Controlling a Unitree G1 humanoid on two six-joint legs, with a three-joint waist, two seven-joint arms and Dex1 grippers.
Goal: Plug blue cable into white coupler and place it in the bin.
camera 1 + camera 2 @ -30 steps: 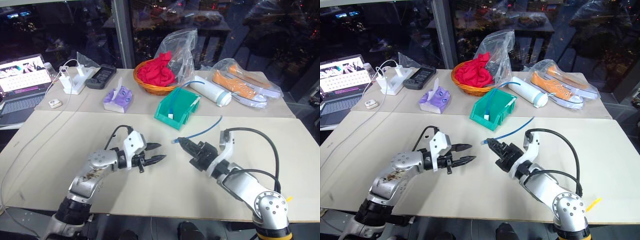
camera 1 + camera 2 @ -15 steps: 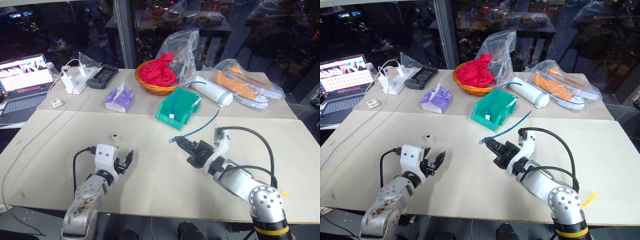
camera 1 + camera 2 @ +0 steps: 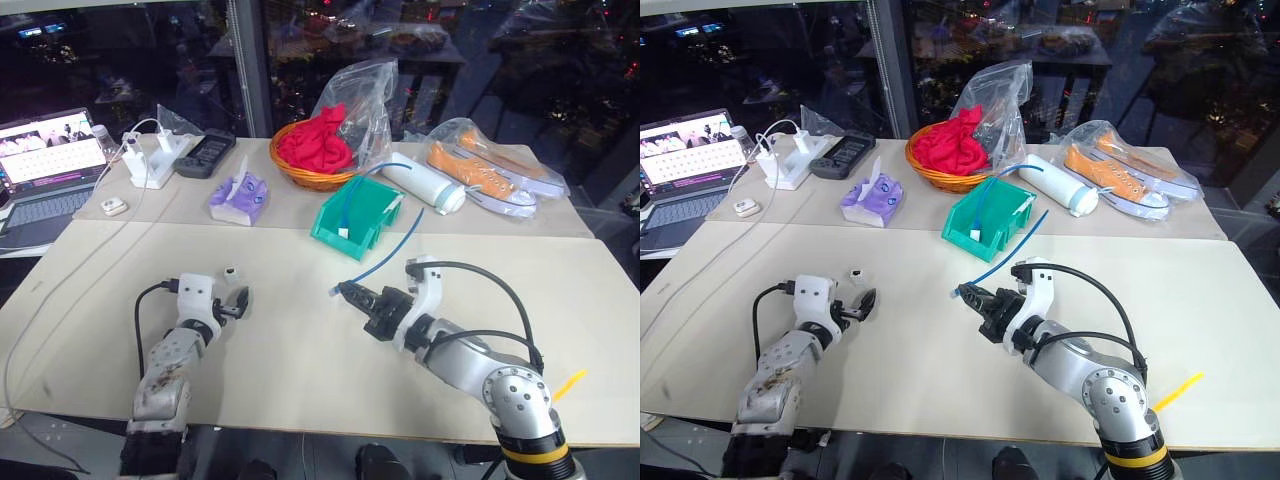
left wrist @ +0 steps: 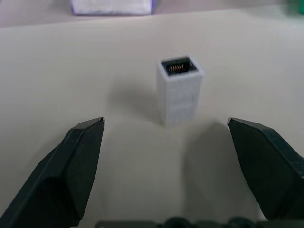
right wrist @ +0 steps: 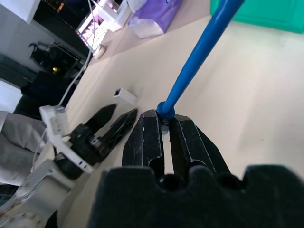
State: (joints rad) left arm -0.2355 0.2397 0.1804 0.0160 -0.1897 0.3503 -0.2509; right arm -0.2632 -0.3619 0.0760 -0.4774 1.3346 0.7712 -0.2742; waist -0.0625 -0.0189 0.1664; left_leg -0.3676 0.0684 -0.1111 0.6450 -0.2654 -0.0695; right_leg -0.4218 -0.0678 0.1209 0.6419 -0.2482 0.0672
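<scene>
White coupler [image 4: 179, 90] is standing upright on the beige table [image 3: 300, 370], its dark socket opening facing up, just ahead of the left gripper [image 3: 238, 302] and apart from it. In the left wrist view the coupler is sitting centred between the two black fingers [image 4: 71, 171], which are spreading wide with nothing between them.

Blue cable [image 3: 390, 250] is being held by the right gripper [image 3: 350, 293], well apart from the coupler across the table. The right gripper's fingers [image 5: 147, 137] are pressing together on the plug end of the cable, and the light-blue cord is rising from them toward the bin [image 3: 352, 217]. The plug tip is pointing toward the coupler's side of the table.

The teal bin is sitting beyond the coupler, farther back and toward the right arm's side, with its cut-down front facing the robot. Beyond the coupler, a purple tissue pack [image 3: 238, 197] is lying near the table's far seam; a wicker basket [image 3: 310, 172] with red cloth is standing behind the bin.
</scene>
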